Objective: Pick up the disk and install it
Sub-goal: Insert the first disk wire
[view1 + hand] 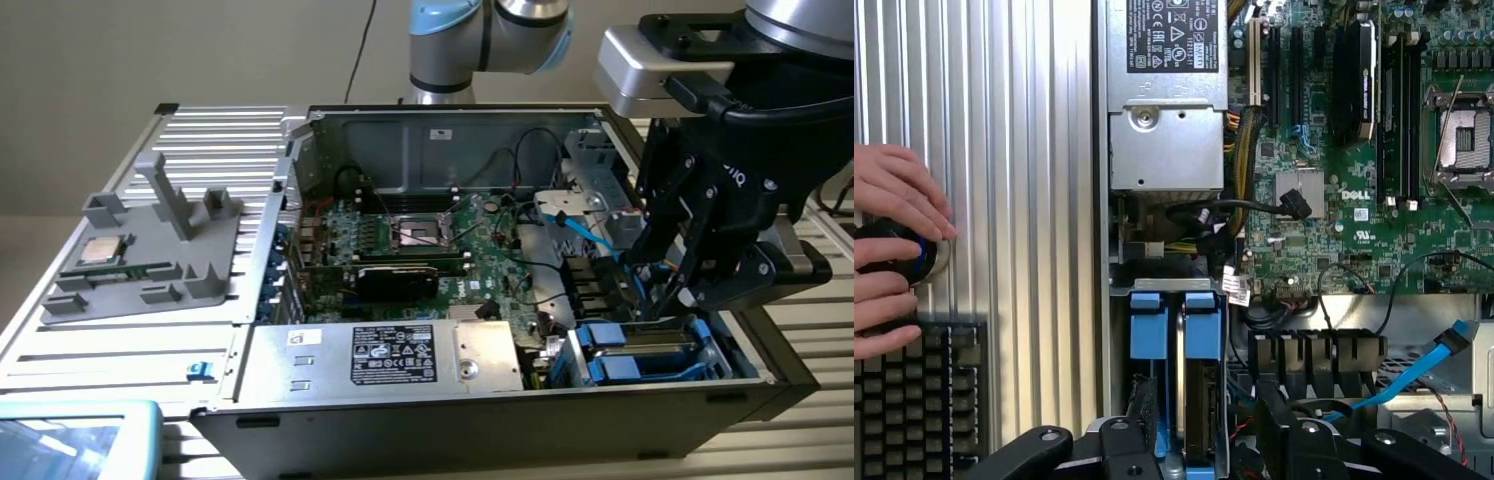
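The disk [651, 340] sits in the drive cage at the front corner of the open computer case, on the exterior view's right. Its blue carrier handle [1200, 325] lies beside a second blue handle [1144, 325]. My gripper [674, 295] hangs just above the cage, open. In the wrist view its black fingers [1142, 415] stand apart on either side of the disk [1199, 400], holding nothing.
A silver power supply box [387, 355] fills the case's front. The motherboard [427, 250] lies behind it, and a blue cable [1414, 375] runs near the cage. A grey fixture with a CPU chip [100, 250] stands outside. A person's hands [894, 250] rest by a keyboard [914, 395].
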